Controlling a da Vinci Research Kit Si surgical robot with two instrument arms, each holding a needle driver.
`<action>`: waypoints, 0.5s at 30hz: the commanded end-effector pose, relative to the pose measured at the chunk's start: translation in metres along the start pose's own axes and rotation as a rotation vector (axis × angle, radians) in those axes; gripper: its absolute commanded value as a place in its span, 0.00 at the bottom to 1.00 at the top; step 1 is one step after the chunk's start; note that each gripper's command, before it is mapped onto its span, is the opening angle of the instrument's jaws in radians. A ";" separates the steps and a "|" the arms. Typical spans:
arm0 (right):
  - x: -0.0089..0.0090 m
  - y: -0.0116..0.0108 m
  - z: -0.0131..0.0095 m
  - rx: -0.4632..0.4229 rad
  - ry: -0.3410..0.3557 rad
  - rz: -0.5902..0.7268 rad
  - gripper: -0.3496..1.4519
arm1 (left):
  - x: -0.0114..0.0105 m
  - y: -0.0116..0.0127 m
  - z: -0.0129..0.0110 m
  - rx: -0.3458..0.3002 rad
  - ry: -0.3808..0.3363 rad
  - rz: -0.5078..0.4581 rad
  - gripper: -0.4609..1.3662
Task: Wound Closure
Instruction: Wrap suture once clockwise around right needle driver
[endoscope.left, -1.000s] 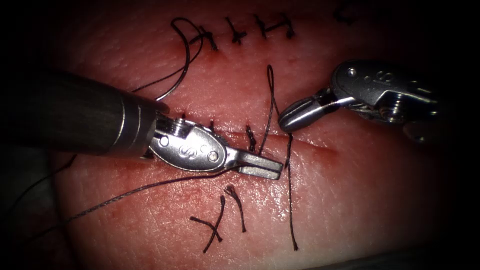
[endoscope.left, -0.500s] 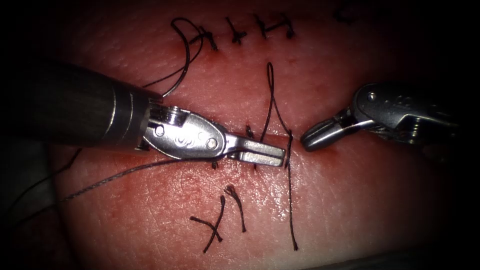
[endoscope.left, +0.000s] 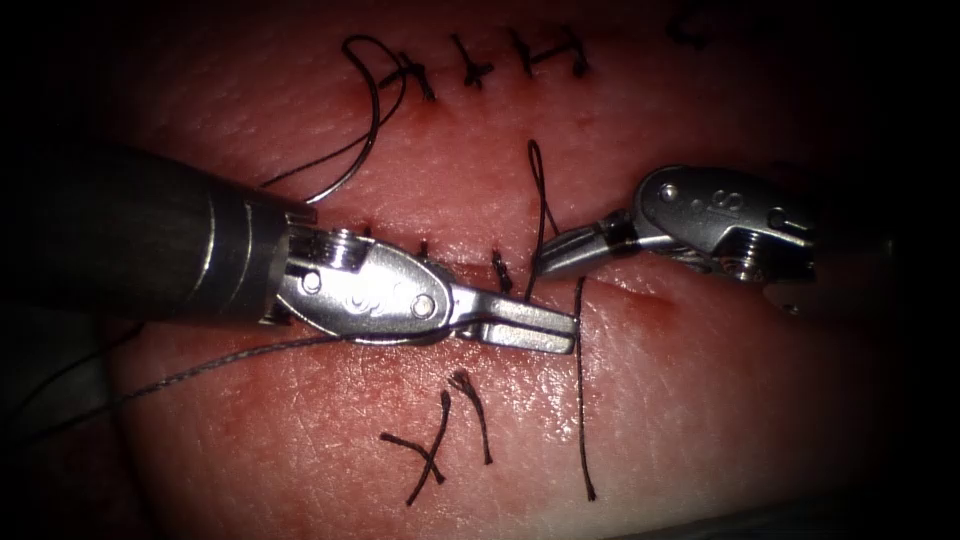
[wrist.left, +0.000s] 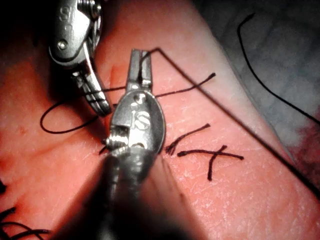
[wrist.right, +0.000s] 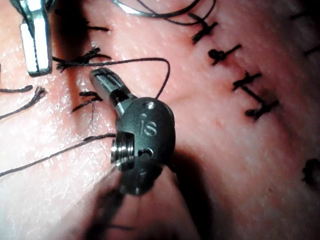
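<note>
The cut (endoscope.left: 640, 288) runs across the tissue (endoscope.left: 700, 400), with stitches (endoscope.left: 500, 270) over its left part. My left tool (endoscope.left: 545, 330) lies along the cut, jaws shut on the long thread (endoscope.left: 200, 372) that trails to the lower left; the same tool (wrist.left: 140, 67) shows with the thread (wrist.left: 210, 95) leaving its tip. My right tool (endoscope.left: 555, 255) comes in from the right, jaws shut, tip against the upright thread loop (endoscope.left: 537, 170); the right wrist view shows these jaws (wrist.right: 102, 80) beside the loop (wrist.right: 165, 70), not pinching it. The curved needle (endoscope.left: 375, 120) rests free on the tissue at upper left.
A finished row of dark stitches (endoscope.left: 520, 55) crosses the tissue above. Cut thread ends (endoscope.left: 430, 460) lie below the left tool. A loose tail (endoscope.left: 582, 420) hangs down from the cut. Red fluid stains the cut's edges.
The right tool swung down and to the right away from the loop, then came back left and up to its base. The left tool shifted slightly; the loop leans a little left.
</note>
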 end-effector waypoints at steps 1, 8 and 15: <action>-0.0001 0.0000 0.0003 -0.007 0.014 0.009 0.00 | 0.0000 0.0001 0.0000 -0.015 0.002 -0.006 0.06; 0.0000 0.0009 0.0019 -0.039 0.094 0.029 0.00 | -0.0003 0.0005 0.0001 -0.014 0.065 -0.031 0.06; 0.0000 0.0017 0.0021 -0.058 0.196 0.073 0.00 | -0.0011 0.0005 -0.0002 0.006 0.115 -0.091 0.06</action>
